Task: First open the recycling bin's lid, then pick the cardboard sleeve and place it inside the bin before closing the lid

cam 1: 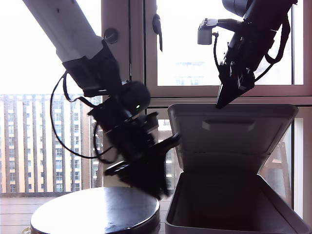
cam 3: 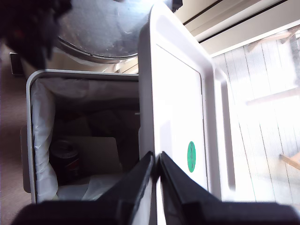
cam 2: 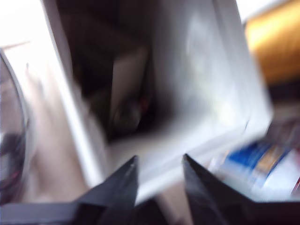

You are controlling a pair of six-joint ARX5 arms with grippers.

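Note:
The grey recycling bin [cam 1: 229, 209] stands open at the exterior view's right, its lid [cam 1: 229, 141] raised upright. My second gripper [cam 1: 220, 103] comes down from above, shut, its tips touching the lid's top rim [cam 3: 178, 117] near the green mark [cam 3: 191, 156]. My first gripper [cam 1: 158, 168] is blurred between the round table and the bin, open [cam 2: 159, 158] with nothing between its fingers, above the bin's rim. Inside the dark bin [cam 3: 30, 131] lies a pale flat cardboard piece [cam 3: 96, 157], which looks like the cardboard sleeve.
A round dark glossy table [cam 1: 97, 209] stands at the exterior view's left, close beside the bin. A dark can [cam 3: 65, 157] and crumpled white material lie inside the bin. A blue and orange package [cam 2: 262, 164] lies outside the bin. Windows fill the background.

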